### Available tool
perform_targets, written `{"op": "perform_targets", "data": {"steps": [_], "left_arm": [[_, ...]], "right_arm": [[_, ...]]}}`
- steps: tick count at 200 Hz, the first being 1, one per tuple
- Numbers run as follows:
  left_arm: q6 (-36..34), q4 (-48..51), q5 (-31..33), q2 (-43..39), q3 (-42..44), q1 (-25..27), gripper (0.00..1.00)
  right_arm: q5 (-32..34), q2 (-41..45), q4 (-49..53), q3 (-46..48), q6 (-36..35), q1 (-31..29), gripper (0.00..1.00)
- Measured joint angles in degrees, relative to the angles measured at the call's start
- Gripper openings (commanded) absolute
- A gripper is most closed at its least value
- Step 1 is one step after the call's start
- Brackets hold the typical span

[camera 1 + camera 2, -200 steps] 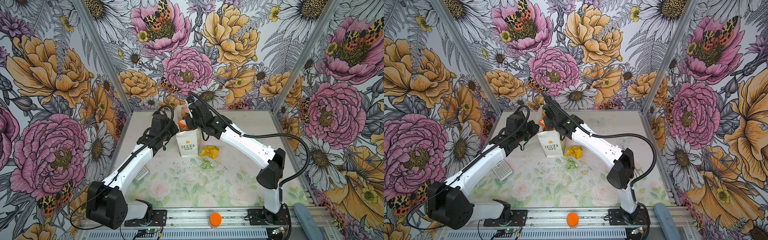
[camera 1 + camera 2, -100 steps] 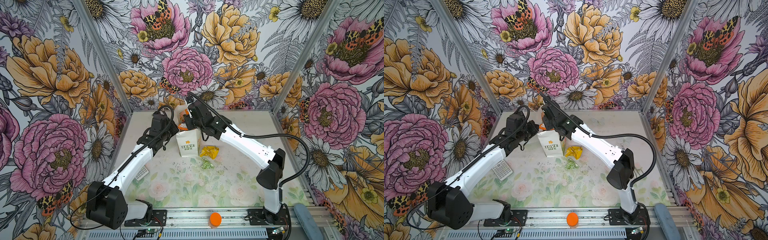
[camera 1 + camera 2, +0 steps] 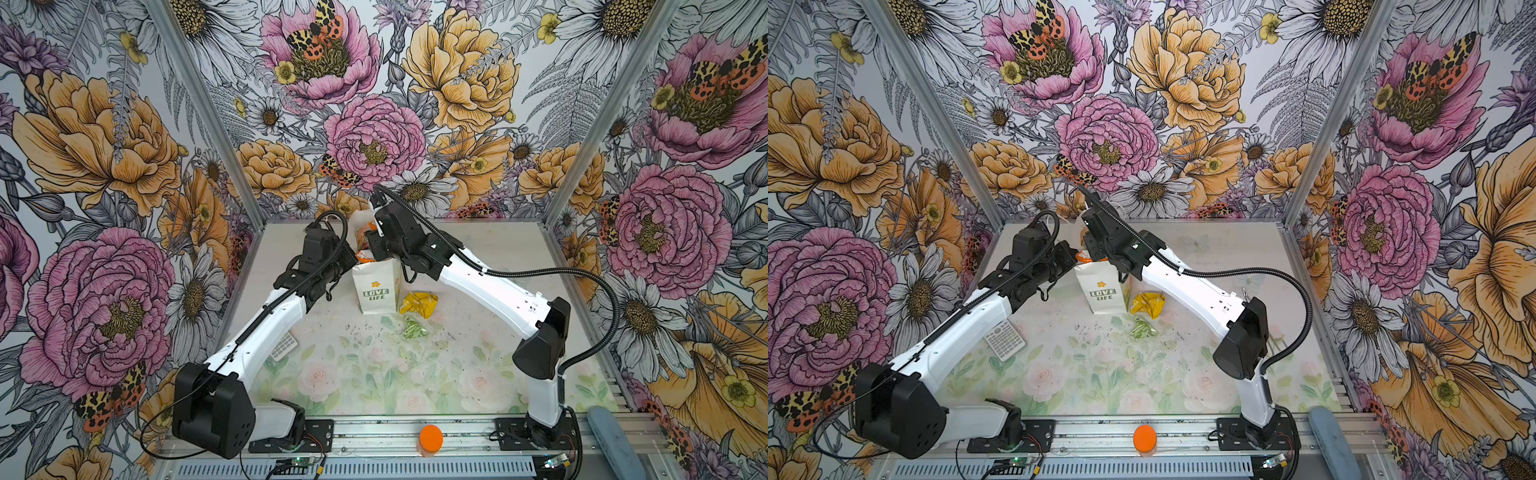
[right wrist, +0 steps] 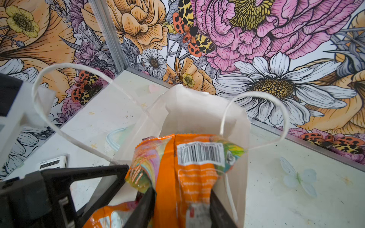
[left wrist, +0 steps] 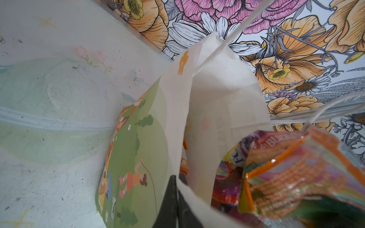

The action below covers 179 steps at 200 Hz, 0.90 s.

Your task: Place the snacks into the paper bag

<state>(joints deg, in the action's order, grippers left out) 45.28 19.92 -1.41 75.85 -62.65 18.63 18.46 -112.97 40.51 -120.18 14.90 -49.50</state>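
Hidden: lower part of the paper bag (image 3: 376, 291) interior – only a blurred, colourful mix past the rim in the left wrist view.
Cut off: second orange packet (image 4: 110, 216) at the border of the right wrist view; in the bag or not, unclear.
Left gripper (image 5: 176, 182): closed tight on the bag's side wall at the rim.
Right gripper (image 4: 181, 191): over the bag mouth, jaws partly parted on both sides of the orange packet (image 4: 189, 158); pressing or only flanking – impossible to tell.
Orange packet: upright, barcode end above the rim.
Bag place: upright, back middle of the table (image 3: 478, 257), close to the rear wall.
Outside: yellow packet (image 3: 419, 303) just beside the bag, pale green packet (image 3: 413, 329) near it.
Open room: wide table stretch toward the front rail; calculator (image 3: 1005, 343) by the left arm, orange jar (image 3: 431, 438) on the rail.
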Motion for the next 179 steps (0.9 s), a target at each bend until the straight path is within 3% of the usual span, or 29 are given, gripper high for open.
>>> {"op": "perform_targets", "data": {"steps": [179], "left_arm": [[0.0,0.1,0.0,0.0,0.0,0.1,0.0]], "right_arm": [[1.5,0.0,-0.4,-1.8,-1.1,-0.1,0.51]]}}
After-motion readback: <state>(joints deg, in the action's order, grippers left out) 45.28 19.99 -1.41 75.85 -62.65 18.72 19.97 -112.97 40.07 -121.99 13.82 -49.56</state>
